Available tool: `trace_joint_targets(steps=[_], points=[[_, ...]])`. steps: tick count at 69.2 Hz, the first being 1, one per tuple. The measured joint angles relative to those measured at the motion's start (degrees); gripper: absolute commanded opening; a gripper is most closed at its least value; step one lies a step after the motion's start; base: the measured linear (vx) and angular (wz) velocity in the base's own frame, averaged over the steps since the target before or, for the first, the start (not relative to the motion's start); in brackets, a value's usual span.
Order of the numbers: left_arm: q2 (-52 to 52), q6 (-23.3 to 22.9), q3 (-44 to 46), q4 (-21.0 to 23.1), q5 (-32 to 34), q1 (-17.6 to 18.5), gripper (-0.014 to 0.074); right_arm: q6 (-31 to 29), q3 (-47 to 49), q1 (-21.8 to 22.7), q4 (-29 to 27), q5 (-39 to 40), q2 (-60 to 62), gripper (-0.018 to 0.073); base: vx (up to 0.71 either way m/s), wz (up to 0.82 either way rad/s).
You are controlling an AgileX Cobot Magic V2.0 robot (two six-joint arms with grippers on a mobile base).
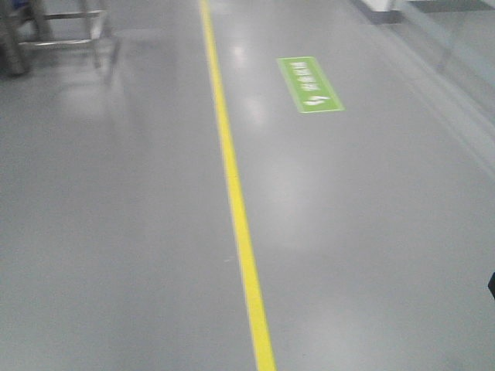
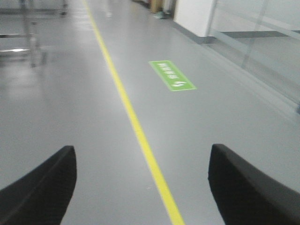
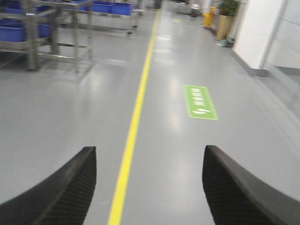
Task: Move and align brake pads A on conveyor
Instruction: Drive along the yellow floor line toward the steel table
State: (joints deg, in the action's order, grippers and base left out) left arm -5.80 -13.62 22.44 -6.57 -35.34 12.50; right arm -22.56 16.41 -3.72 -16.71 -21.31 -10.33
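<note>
Observed left gripper (image 2: 141,152) spread wide, grasping nothing, over grey floor (image 2: 61,103) with yellow line (image 2: 136,127). Noted right gripper (image 3: 149,152) less widely spread and empty, steel rack (image 3: 32,47) with blue bins (image 3: 112,8) ahead-left. Located brake pads and conveyor in no view.

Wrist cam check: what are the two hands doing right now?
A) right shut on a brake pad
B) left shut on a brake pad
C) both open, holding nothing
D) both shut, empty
C: the left hand and the right hand each show fingers spread wide apart, with only grey floor and the yellow line visible between them.
</note>
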Motion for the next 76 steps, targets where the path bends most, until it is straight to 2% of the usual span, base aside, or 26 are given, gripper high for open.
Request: trace_joint_targets(steps=[15,31,76], points=[[0.0,0.0,0.0,0.0,0.0,0.0,0.0559,0.0,0.0,0.0,0.0,0.0,0.0,0.0473,0.14,-0.57],[0.0,0.0,0.0,0.0,0.0,0.0,0.0559,0.0,0.0,0.0,0.0,0.0,0.0,0.0473,0.25,-0.15],[0.0,0.0,0.0,0.0,0.0,0.0,0.0559,0.0,0.0,0.0,0.0,0.0,0.0,0.0473,0.51,0.34]])
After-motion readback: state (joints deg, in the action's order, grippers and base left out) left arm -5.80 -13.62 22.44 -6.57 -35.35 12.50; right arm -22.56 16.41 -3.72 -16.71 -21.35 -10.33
